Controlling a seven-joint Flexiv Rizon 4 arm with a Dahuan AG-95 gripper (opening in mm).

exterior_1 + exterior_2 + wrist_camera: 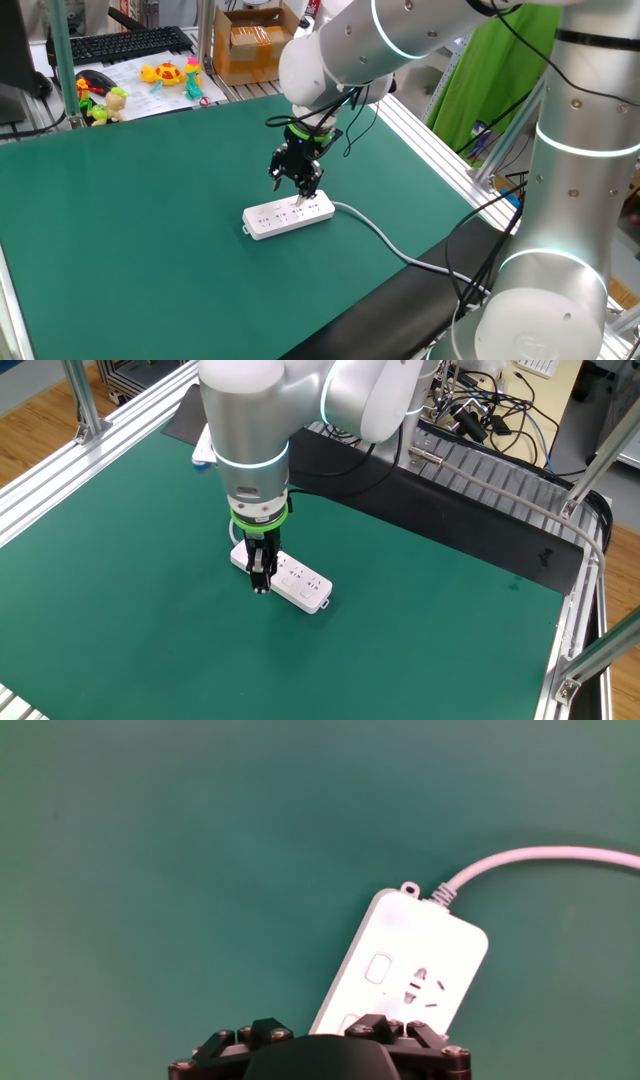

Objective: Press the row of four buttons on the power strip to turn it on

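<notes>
The white power strip [288,213] lies flat on the green mat, and its grey cable [385,242] runs off to the right. My gripper [298,192] hangs right over the strip's button-side edge, fingers pointing down and spread apart, tips just above or at its top face. From the other side the gripper [260,582] covers the strip's [296,584] near edge. In the hand view the strip's cable end [415,965] shows one rounded-square button [378,968] and part of a second button [351,1021] beside a dark finger link. The other buttons are hidden under the gripper [320,1045].
Behind the mat stand a keyboard [120,44], small toys [165,74] and a cardboard box [250,45]. Aluminium rails [440,140] border the mat. A shelf of tangled cables [480,420] lies beyond the far edge. The robot's base [560,250] stands at the right.
</notes>
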